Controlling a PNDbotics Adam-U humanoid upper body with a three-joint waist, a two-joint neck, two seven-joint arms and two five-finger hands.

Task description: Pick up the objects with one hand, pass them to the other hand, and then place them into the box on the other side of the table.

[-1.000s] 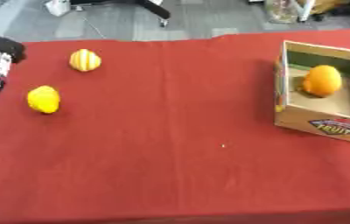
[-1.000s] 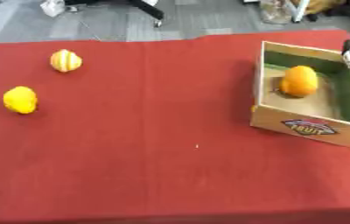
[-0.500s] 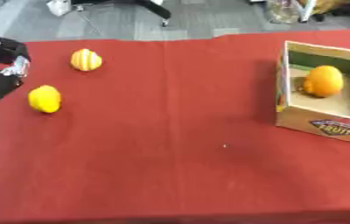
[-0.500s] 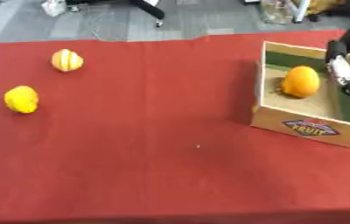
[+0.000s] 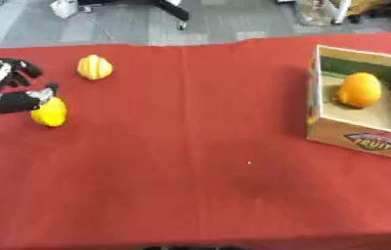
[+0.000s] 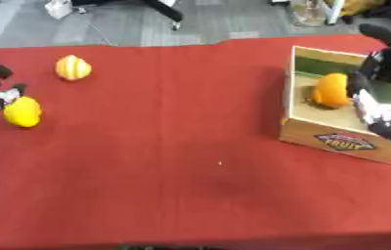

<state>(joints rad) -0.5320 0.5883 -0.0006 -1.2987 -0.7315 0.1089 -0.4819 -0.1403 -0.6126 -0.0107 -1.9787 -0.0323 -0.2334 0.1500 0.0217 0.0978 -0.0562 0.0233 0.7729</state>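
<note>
A desk [image 5: 182, 146] covered in red cloth fills the view. At the far left, the left robot hand [image 5: 7, 88] reaches in from the edge, its fingers spread apart and holding nothing. Its thumb tip sits just beside, perhaps touching, a yellow lemon [image 5: 49, 112] on the cloth. The hand looks set to close around this fruit, which is probably why it sits open so near it.

Farther back and a little right lies a striped yellow croissant [image 5: 95, 67], well apart from the hand and untouched.

At the right side stands a cardboard box [image 6: 332, 141], open at the top, with a fruit label on its near wall. An orange [image 6: 331, 90] already rests inside it. The right robot hand [image 6: 379, 97] hangs over the box's right half, just beside the orange, fingers relaxed and apart, gripping nothing. It seems to wait there for a handover, since the box is its side's goal.

One fruit and a croissant remain outside the box, so the task looks partway done.
</note>
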